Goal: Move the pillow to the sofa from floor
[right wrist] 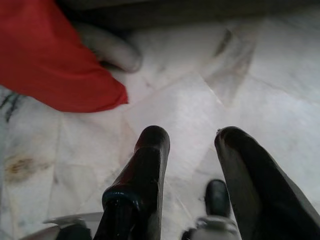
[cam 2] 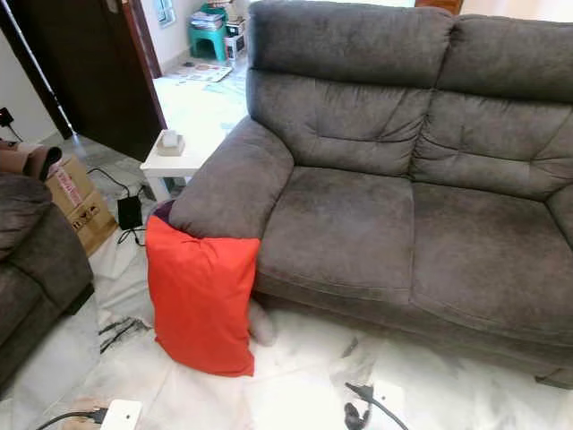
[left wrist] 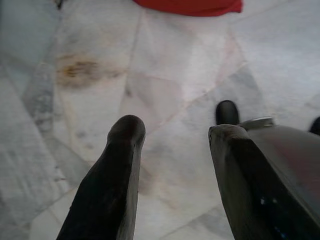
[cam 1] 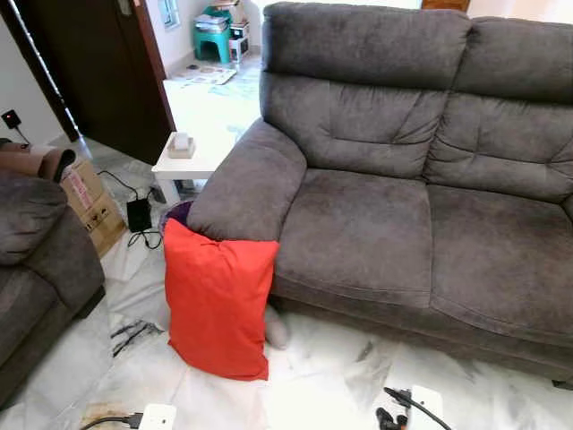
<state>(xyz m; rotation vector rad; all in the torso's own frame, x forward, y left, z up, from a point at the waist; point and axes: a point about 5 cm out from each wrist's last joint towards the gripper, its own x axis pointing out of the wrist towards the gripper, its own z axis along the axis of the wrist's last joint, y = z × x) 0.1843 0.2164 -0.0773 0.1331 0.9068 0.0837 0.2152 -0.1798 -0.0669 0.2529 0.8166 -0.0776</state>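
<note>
Hovering low over the marble floor (left wrist: 165, 100), left gripper (left wrist: 172, 132) has its fingers spread, nothing between them; right gripper (right wrist: 192, 135) likewise parted and empty above the tiles, with the pillow (right wrist: 47, 60) corner just ahead of it. Red pillow stands upright on the floor, leaning against the sofa (cam 1: 403, 179) front at its armrest (cam 1: 246, 184), still not lifted. Seat cushions bare. Risks, as a guess: soft fabric may slip from a one-sided pinch; pillow may flop over when touched; cables and white housings on the arms could snag during approach.
</note>
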